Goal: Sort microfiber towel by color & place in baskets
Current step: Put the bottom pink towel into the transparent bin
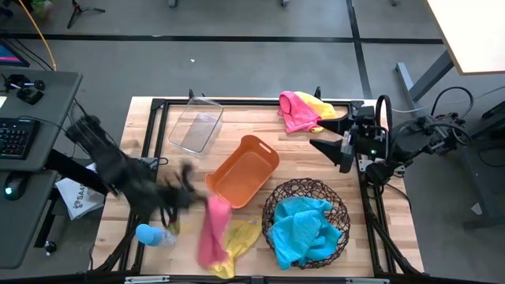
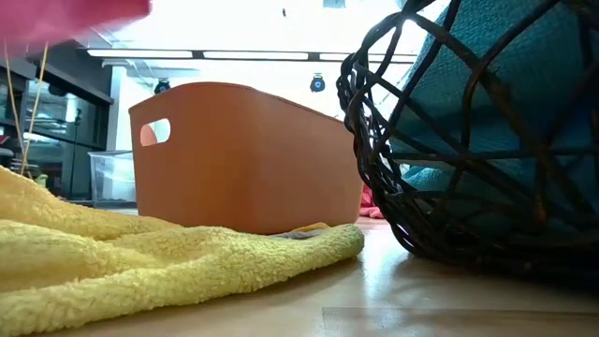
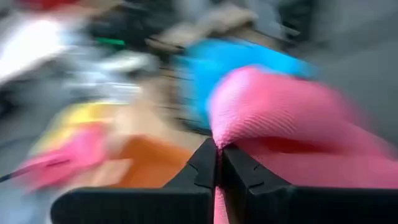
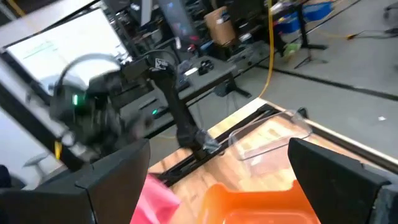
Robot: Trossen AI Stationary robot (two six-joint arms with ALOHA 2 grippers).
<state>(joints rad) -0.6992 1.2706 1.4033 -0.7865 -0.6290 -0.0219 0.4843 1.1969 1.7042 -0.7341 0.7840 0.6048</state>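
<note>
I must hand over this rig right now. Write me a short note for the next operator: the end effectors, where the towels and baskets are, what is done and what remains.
Left end effector: shut on a pink towel, lifted at the table's front beside the orange tub.
Right end effector: open, waiting at the table's right edge, holding nothing.
Done: blue towels are in the round wire basket.
Left: a yellow towel lies at the front; a pink and yellow pile lies at the back. The orange tub and clear bin look empty.
A clear bottle lies at front left; it is not a towel.
</note>
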